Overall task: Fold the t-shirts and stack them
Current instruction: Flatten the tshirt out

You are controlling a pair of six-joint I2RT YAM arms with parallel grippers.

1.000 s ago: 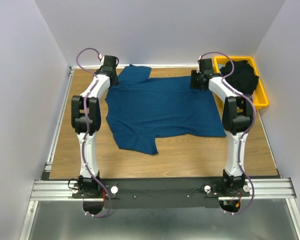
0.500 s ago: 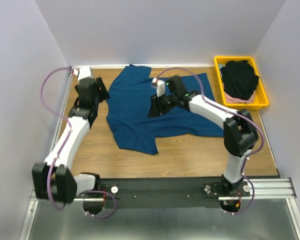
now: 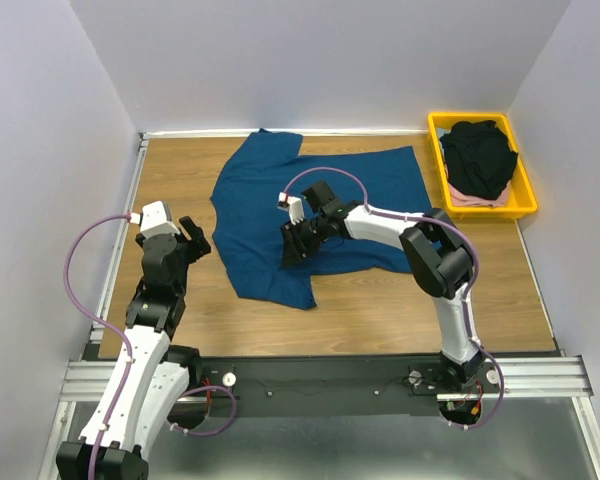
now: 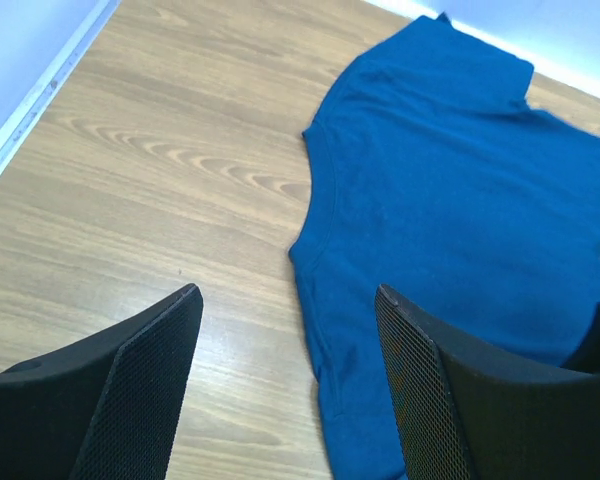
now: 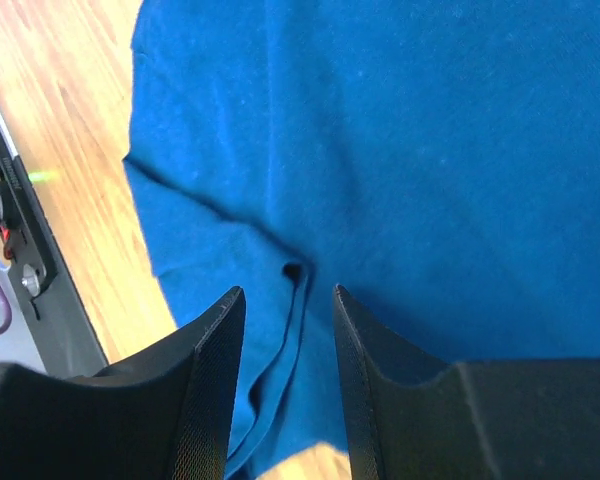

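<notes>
Blue t-shirt (image 3: 325,205) lies spread flat on the table (image 3: 380,310). The right gripper (image 3: 292,247) hovers over the near sleeve's seam, jaws partly apart and empty. The left gripper (image 3: 192,240) hangs wide open over bare wood (nothing held). Both should pinch matching edges low, so the fold lands even.
</notes>
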